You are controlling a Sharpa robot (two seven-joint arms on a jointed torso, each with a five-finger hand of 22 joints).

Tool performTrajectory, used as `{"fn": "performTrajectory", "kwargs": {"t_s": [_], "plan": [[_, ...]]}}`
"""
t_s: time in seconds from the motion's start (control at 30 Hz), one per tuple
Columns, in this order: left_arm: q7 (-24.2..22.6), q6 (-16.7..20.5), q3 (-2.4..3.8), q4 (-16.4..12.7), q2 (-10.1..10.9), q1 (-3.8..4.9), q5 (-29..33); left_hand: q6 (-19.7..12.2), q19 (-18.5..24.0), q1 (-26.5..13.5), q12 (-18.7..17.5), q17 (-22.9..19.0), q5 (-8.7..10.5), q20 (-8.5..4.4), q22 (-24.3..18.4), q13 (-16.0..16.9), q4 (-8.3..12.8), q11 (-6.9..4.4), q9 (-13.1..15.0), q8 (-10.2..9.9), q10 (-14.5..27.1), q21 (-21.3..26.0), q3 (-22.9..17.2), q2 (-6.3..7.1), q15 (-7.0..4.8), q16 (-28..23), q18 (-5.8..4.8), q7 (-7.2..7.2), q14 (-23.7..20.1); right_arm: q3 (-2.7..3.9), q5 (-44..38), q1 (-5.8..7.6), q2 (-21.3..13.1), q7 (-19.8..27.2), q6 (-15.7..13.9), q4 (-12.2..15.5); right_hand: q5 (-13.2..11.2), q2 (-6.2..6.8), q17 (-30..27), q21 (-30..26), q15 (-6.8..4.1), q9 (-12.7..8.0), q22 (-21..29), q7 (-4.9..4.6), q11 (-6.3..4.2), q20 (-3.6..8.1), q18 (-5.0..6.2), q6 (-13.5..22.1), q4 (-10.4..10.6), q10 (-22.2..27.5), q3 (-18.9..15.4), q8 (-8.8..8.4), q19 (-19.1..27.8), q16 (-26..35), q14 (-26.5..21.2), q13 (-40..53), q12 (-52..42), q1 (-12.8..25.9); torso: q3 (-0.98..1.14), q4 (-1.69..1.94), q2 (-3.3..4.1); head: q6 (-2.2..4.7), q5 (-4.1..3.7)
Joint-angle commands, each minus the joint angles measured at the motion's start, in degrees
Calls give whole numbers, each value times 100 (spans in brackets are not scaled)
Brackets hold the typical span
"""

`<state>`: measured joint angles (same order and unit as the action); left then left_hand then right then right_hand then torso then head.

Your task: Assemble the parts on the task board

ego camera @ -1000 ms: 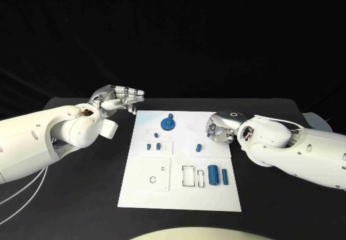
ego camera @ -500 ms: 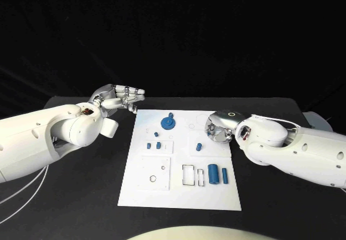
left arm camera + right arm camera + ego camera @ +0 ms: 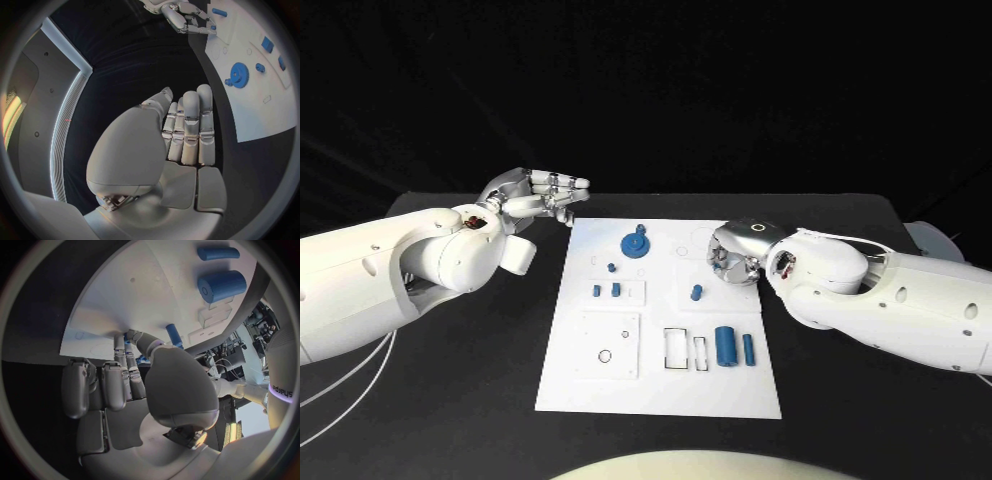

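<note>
The white task board (image 3: 661,390) lies mid-table. On it are a blue gear (image 3: 635,245), several small blue pegs such as one (image 3: 697,293) by the right hand, a large blue cylinder (image 3: 727,345) and a thinner one (image 3: 750,349). My left hand (image 3: 538,195) hovers off the board's far left corner, fingers side by side (image 3: 187,125), holding nothing. My right hand (image 3: 737,258) is over the board's right edge. Its fingers (image 3: 134,342) hover above the board (image 3: 144,290) beside the peg (image 3: 175,335), with nothing plainly held. The large cylinder (image 3: 222,285) lies nearer to me.
A raised square plate (image 3: 610,345) with a small ring and two rectangular slots (image 3: 678,350) sit on the board's near half. A pale object (image 3: 935,240) lies at the table's right edge. Thin cables (image 3: 343,390) trail beside the left arm.
The right hand has barely moved over the board's right edge. The left hand and the parts have stayed put.
</note>
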<state>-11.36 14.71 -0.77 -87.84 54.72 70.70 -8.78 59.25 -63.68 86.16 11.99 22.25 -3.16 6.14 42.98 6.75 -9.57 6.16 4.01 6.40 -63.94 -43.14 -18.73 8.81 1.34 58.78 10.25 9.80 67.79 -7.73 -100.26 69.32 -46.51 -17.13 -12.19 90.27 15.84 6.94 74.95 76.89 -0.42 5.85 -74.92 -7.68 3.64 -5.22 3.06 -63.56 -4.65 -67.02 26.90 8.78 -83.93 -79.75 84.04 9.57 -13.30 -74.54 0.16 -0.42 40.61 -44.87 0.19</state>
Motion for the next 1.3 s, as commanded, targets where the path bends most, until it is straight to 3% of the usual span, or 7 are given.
{"fn": "performTrajectory", "kwargs": {"t_s": [0.03, 0.77, 0.97, 1.3], "plan": [[16, -57, 3, -8, -17, 5, 17, -12, 16, -6, 22, -9, 10, 21, -10, 10, 15, -7, -10, 30, 50, 24, -25, -49, 6, -35, 29, 42, -40, -32, -141, -51, 19, -100, 175, -18, -34, -8, 88, 115, -64, 20, -916, 16, -19, 44, -61, -77, -11, -62, 45, 23, -239, -43, 283, 13, -17, -58, 1, 1, 2, 2, 3], [43, -42, 3, 20, -9, 4, -68, -17, 15, -5, 27, -11, 10, 22, -14, 11, 18, -6, -11, 30, 58, 28, -27, -51, 8, -38, 29, 44, -42, -2, -251, -12, -253, -131, -371, 370, -20, -61, 116, 406, -87, 64, -1075, 37, -40, 70, -117, -146, -13, -103, 103, 16, -324, -70, 301, 20, -5, -65, 0, 1, 1, 13, 2], [53, -46, 3, 16, -9, 4, -70, -26, 13, -8, 37, -14, 10, 24, -20, 13, 19, -2, -12, 29, 72, 35, -28, -57, 11, -41, 29, 49, -44, 26, -254, 79, -430, -161, -446, 675, -20, -62, 122, 455, -86, 66, -1099, 37, -41, 70, -127, -148, -12, -104, 107, 15, -339, -74, 302, 20, -4, -63, -3, 5, -1, 17, -2], [70, -52, 3, -33, -44, -1, -70, -26, 13, -8, 37, -14, 10, 24, -20, 13, 19, -2, -12, 29, 72, 35, -28, -57, 11, -41, 29, 49, -44, 41, -255, 118, -519, -150, -600, 1452, -21, -59, 135, 503, -86, 69, -1123, 39, -42, 70, -137, -154, -10, -110, 111, 15, -354, -84, 305, 20, -3, -59, 5, 4, 0, 41, 102]]}}
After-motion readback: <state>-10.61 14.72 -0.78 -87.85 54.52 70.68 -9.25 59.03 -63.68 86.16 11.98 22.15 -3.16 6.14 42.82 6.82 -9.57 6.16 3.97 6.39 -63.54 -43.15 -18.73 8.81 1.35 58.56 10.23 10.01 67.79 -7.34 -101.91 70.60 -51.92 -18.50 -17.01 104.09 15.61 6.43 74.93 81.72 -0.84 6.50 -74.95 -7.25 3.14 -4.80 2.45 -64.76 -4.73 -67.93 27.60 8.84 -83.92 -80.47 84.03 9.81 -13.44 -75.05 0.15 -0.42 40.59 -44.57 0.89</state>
